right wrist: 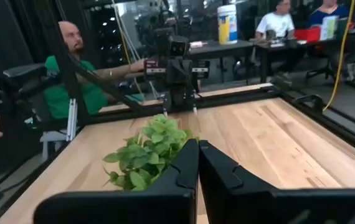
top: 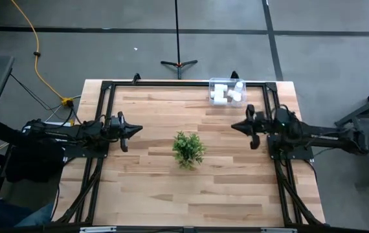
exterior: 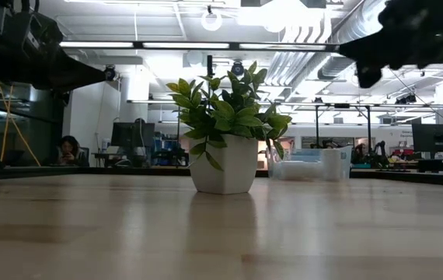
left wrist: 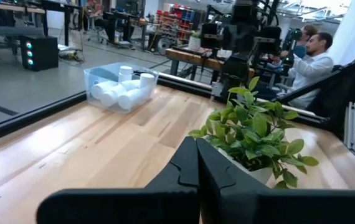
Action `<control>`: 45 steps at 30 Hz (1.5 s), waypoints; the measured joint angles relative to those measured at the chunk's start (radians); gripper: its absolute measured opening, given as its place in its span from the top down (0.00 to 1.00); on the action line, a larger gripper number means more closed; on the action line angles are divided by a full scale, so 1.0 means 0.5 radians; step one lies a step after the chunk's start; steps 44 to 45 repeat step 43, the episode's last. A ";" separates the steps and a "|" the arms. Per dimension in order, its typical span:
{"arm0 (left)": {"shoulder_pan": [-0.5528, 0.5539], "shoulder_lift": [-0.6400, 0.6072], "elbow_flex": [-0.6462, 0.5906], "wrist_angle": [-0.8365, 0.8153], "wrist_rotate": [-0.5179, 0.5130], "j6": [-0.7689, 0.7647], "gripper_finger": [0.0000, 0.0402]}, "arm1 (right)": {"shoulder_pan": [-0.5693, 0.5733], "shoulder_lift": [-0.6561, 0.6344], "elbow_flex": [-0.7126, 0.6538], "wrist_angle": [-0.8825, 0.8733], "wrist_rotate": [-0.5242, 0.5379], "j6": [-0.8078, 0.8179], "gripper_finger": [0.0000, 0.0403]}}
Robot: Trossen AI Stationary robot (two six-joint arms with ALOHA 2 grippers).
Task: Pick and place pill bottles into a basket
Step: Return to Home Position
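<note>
Bottles [top: 226, 94] lie in the bin [top: 227, 80]. Your left gripper [top: 138, 129] and right gripper [top: 234, 127] are pinched closed, empty. Swing either inward and you risk clipping the plant [top: 188, 149].

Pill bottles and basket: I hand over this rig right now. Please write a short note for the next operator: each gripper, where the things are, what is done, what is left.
Left gripper: fingers shut, empty, above the left side of the table.
Right gripper: fingers shut, empty, above the right side.
Basket: at the far right corner of the table.
Pill bottles: inside the basket in a pile; the exact count is hard to tell.
Done: no bottle shows on the bare wood.
Left: probably only parking both arms. The plant stands mid-table between them.
</note>
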 joint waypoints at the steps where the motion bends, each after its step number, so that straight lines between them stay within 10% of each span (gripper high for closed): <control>1: 0.000 0.000 0.000 0.000 -0.002 0.011 0.94 | 0.057 -0.091 -0.022 -0.055 0.054 0.001 1.00; 17: 0.000 -0.005 0.000 0.000 0.024 0.084 0.94 | 0.782 -0.966 -0.184 -0.773 0.897 -0.046 1.00; 45: -0.001 -0.004 0.000 0.036 0.171 0.257 0.93 | 0.855 -0.958 -0.348 -0.498 0.941 -0.050 1.00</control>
